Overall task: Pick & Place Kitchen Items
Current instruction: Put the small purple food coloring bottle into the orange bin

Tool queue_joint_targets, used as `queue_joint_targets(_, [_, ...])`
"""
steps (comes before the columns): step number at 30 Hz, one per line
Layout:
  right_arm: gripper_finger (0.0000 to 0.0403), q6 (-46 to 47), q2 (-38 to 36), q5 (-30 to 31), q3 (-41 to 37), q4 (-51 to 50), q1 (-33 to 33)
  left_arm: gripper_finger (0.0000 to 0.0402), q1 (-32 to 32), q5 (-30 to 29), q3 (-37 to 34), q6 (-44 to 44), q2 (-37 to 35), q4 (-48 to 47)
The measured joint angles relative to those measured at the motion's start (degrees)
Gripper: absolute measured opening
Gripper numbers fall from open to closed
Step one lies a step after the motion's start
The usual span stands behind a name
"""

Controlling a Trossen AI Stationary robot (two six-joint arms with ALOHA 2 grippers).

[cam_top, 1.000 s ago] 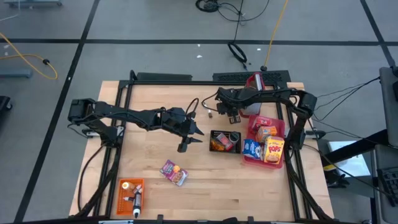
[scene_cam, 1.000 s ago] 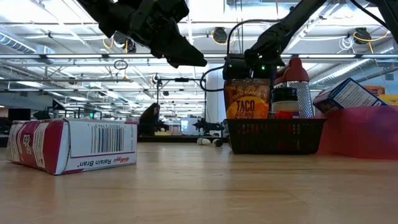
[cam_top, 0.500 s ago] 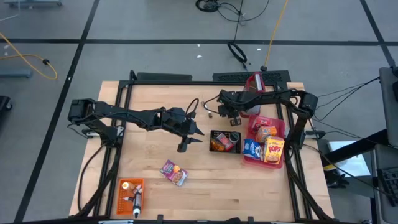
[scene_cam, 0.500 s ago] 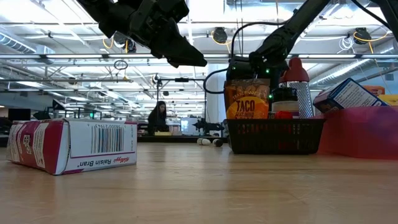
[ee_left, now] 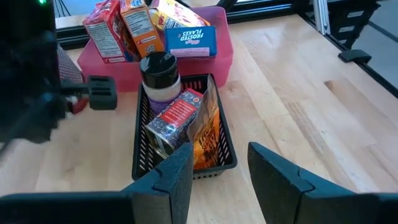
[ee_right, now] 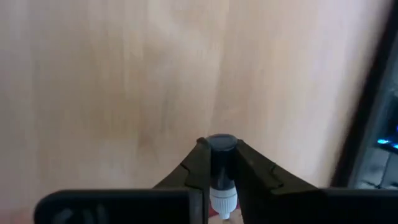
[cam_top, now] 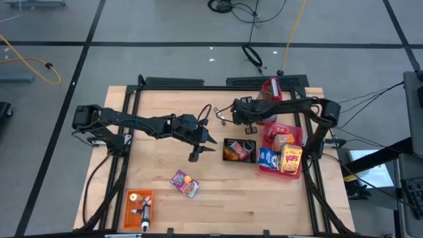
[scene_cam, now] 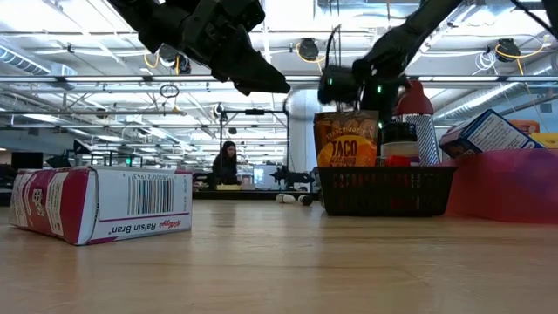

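My right gripper (ee_right: 222, 186) is shut on a small bottle with a black cap (ee_right: 222, 146), above bare wood just beyond the black mesh basket's (cam_top: 238, 151) far side. In the high view it (cam_top: 241, 123) hangs left of the red tray (cam_top: 277, 173). The basket holds a Taco packet (scene_cam: 346, 144), a black-lidded jar (ee_left: 160, 74) and a spice packet (ee_left: 177, 121). My left gripper (ee_left: 217, 177) stands open and holds nothing, raised left of the basket and pointing at it. A purple Raisin Bran box (cam_top: 184, 183) lies flat on the table nearer the front. My right gripper pinches the small bottle between its two fingers, one on each side, just behind the black cap (ee_right: 222, 163). The bottle lies along the fingers, its cap sticking out past their tips. The fingers slant steeply down. The bottle is lifted clear of the table.
The red tray holds several cereal boxes (cam_top: 285, 151), among them a blue Frosted Flakes box (ee_left: 186, 38). A red-handled grater (scene_cam: 414, 100) stands behind the basket. An orange crate (cam_top: 139, 205) with a bottle sits at the front left. Black frame rails (cam_top: 218, 86) border the table.
My right gripper has stayed low beyond the basket's far side and drifted slightly toward the table's left; it shows blurred in the low view. My left arm has kept still.
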Motion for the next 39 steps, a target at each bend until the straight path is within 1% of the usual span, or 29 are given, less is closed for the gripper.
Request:
queue_joint_targets(2, [0.0037,1.9,-2.5,-0.1,0.1,0.3,1.1,0.0152,0.0,-0.5,0.0,-1.2,0.0,0.0])
queue_joint_targets(5, [0.0038,5.1,-6.7,-0.2,0.1,0.8,3.0,0.0152,0.0,-2.8,0.0,-3.1,0.0,0.0])
queue_joint_targets(11, [0.0038,13.5,-16.8,-0.4,0.2,4.0,7.8,0.0152,0.0,-5.8,0.0,-5.2,0.0,0.6])
queue_joint_targets(15, [0.0038,19.8,-22.9,-4.6,0.2,8.6,11.0,0.0152,0.0,-5.9,0.0,-5.6,0.0,3.2])
queue_joint_targets(17, [0.0038,22.5,-25.1,-7.4,0.2,11.7,12.6,0.0152,0.0,-5.9,0.0,-5.6,0.0,4.9])
queue_joint_targets(19, [0.0038,24.8,-26.7,-8.8,0.2,14.2,14.3,0.0152,-0.1,-6.0,0.0,-5.4,0.0,6.8])
queue_joint_targets(22, [0.0038,27.9,-28.0,-9.3,0.2,18.2,17.2,0.0152,-0.3,-6.0,0.0,-5.2,0.0,10.0])
queue_joint_targets(25, [0.0038,29.9,-28.2,-9.2,0.2,21.3,20.1,0.0152,-0.8,-6.1,0.0,-3.2,0.0,14.0])
queue_joint_targets(30, [0.0038,30.3,-27.7,-9.2,0.2,25.7,24.4,0.0152,-2.2,-6.1,0.0,0.6,0.0,20.5])
queue_joint_targets(32, [0.0038,30.3,-27.7,-9.2,0.2,27.3,25.8,0.0152,-2.7,-7.2,0.0,0.9,0.0,22.8])
queue_joint_targets(36, [0.0038,30.0,-27.8,-8.1,0.2,29.2,27.7,0.0152,-3.1,-10.7,0.0,0.9,0.0,24.2])
queue_joint_targets(39, [0.0038,30.0,-27.7,-7.8,0.2,30.1,28.6,0.0152,-3.1,-11.1,0.0,0.9,0.0,24.2])
